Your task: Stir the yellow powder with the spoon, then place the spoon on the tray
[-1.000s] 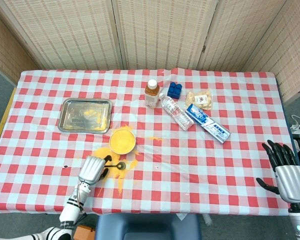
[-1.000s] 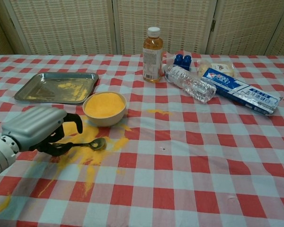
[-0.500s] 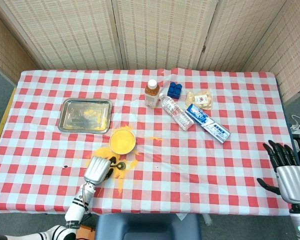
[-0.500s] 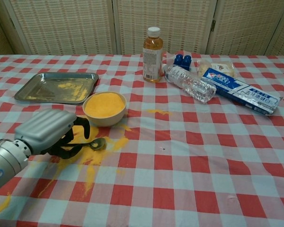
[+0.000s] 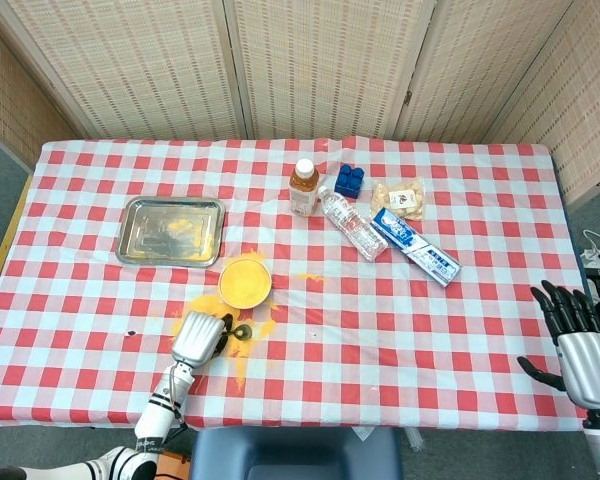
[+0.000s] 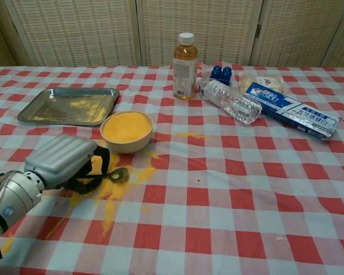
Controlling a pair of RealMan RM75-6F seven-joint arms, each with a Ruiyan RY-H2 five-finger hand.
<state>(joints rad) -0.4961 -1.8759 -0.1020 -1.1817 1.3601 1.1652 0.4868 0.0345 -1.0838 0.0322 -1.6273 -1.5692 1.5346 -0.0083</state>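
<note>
The left hand [image 6: 63, 162] is down low on the surface [image 6: 229, 189], knuckles up, its dark fingers [image 6: 94, 172] curled under and closed around the handle of the spoon [image 6: 116, 174]. The spoon's bowl pokes out to the right of the hand and lies in the spilled yellow powder [image 6: 112, 189], just in front of the bowl of yellow powder [image 6: 126, 127]. From the head view the same left hand [image 5: 199, 337] sits near the front edge of the surface, with the forearm running down off that edge and the spoon [image 5: 242, 329] just beside it. The bowl [image 5: 245, 281] is just behind the hand, and the tray [image 5: 171, 231] lies beyond it to the left, dusted with yellow, with checked cloth showing between tray and bowl.

Over on the far side, the right hand [image 5: 575, 345] hangs off the right edge of the surface, fingers spread and pointing level toward the back, holding nothing, well apart from everything. The wide middle and right front of the cloth lie bare. At the back stand a juice bottle [image 6: 184, 58], a lying water bottle [image 6: 229, 101], a toothpaste box [image 6: 292, 110], blue blocks [image 6: 221, 74] and a snack packet [image 5: 398, 198]

How much of the spoon's handle lies inside the grip cannot be made out, since the hand's shell hides it
</note>
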